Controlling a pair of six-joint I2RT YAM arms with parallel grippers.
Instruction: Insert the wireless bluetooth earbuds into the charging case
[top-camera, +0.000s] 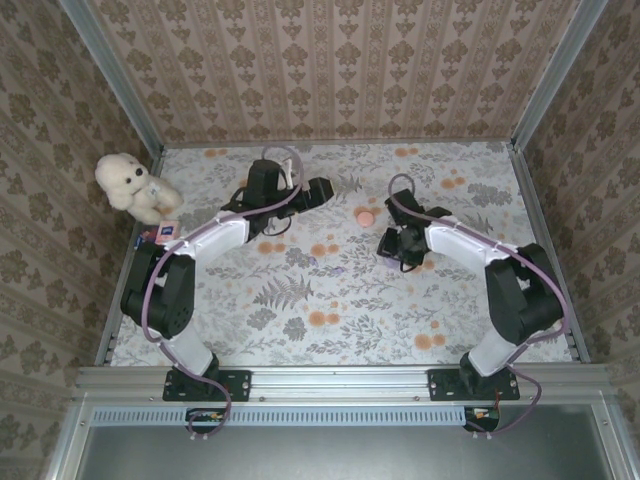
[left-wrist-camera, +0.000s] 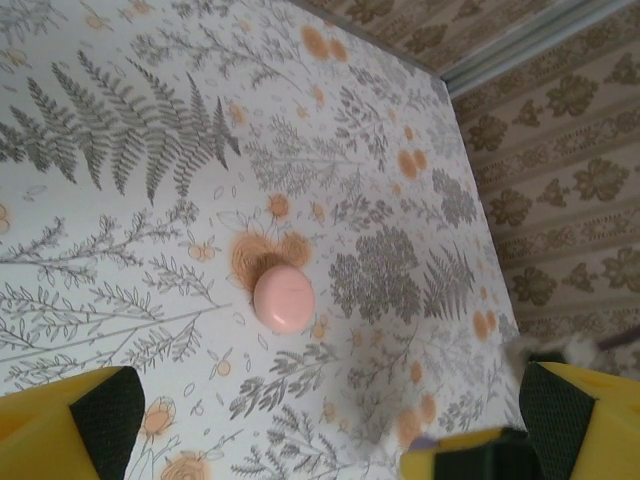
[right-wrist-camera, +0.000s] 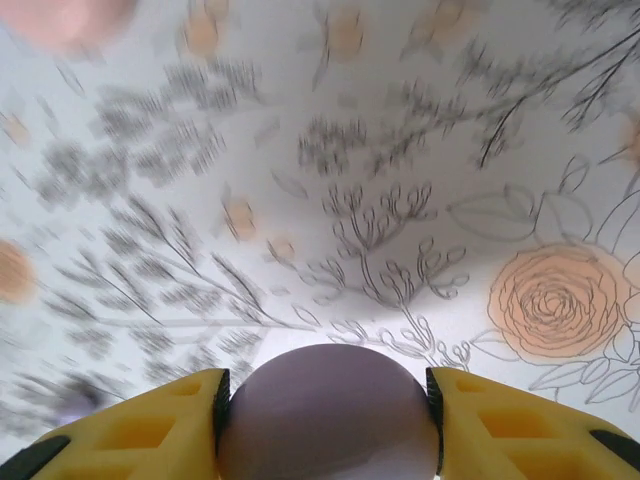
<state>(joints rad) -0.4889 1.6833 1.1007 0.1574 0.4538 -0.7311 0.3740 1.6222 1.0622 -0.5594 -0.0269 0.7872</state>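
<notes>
A round lilac charging case (right-wrist-camera: 328, 420) sits between the yellow fingers of my right gripper (right-wrist-camera: 328, 400), which is shut on it with both pads pressed to its sides. From above, that gripper (top-camera: 397, 245) is right of centre, low over the floral cloth. A pink round charging case (top-camera: 366, 216) lies closed on the cloth between the two grippers. My left gripper (top-camera: 318, 190) hovers just left of it, open wide, with the pink case (left-wrist-camera: 284, 298) ahead of its empty fingers (left-wrist-camera: 105, 415). A tiny lilac earbud (top-camera: 337, 270) lies on the cloth near the middle.
A white teddy bear (top-camera: 130, 185) sits in the back left corner, with a small blue and red item (top-camera: 165, 232) beside it. Patterned walls and metal posts (top-camera: 118, 80) close in the table (top-camera: 300, 320) on three sides.
</notes>
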